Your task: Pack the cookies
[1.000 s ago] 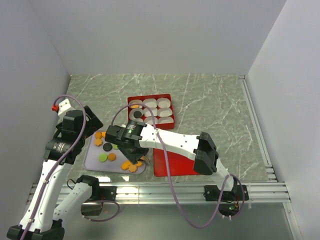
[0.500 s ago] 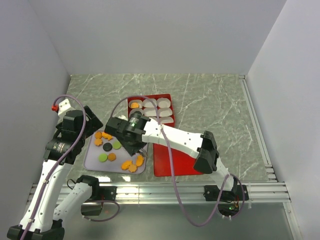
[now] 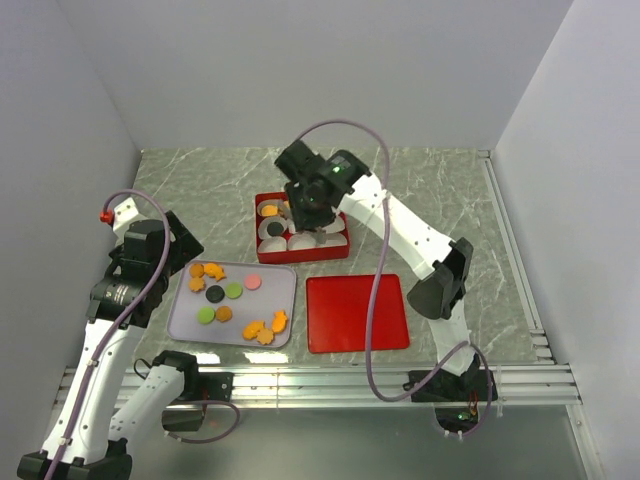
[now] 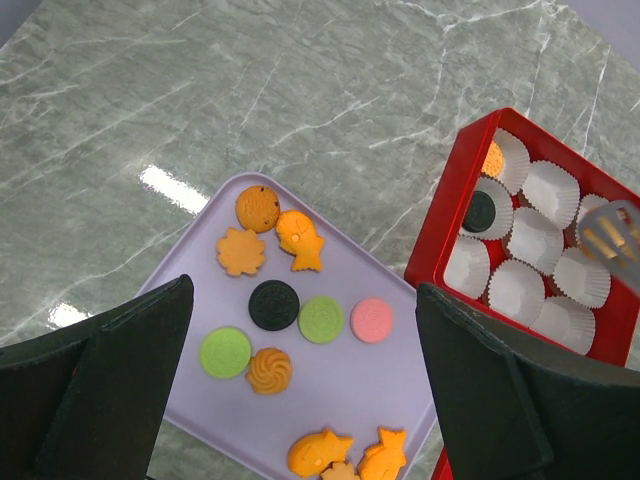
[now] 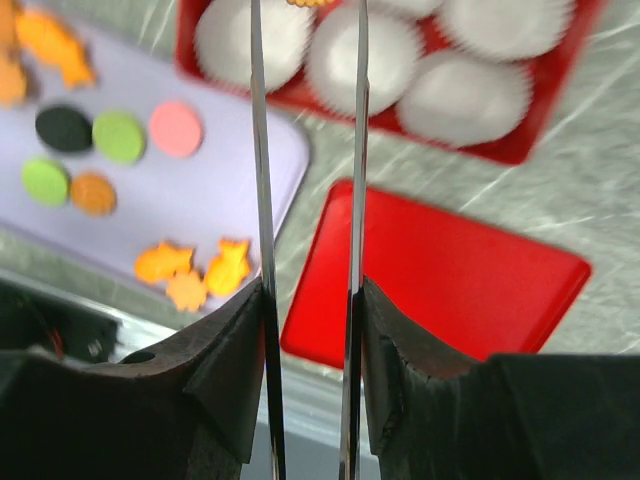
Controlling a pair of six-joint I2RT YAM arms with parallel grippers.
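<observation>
Orange cookie (image 5: 310, 3) pinched between right gripper (image 3: 318, 236) fingers (image 5: 258, 150), held over red box (image 4: 445, 215) of paper cups (image 4: 552, 188) — left gripper (image 4: 305, 290) spread wide near cookies (image 4: 274, 304) laid on lilac tray (image 4: 330, 380).

The right gripper (image 3: 318, 235) hangs above the red box (image 3: 256, 215); cookies (image 3: 213, 294) lie on the pale tray (image 3: 180, 322).

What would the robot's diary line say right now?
phase: placing | right gripper: holding orange cookie over red box | left gripper: open, facing lilac tray
</observation>
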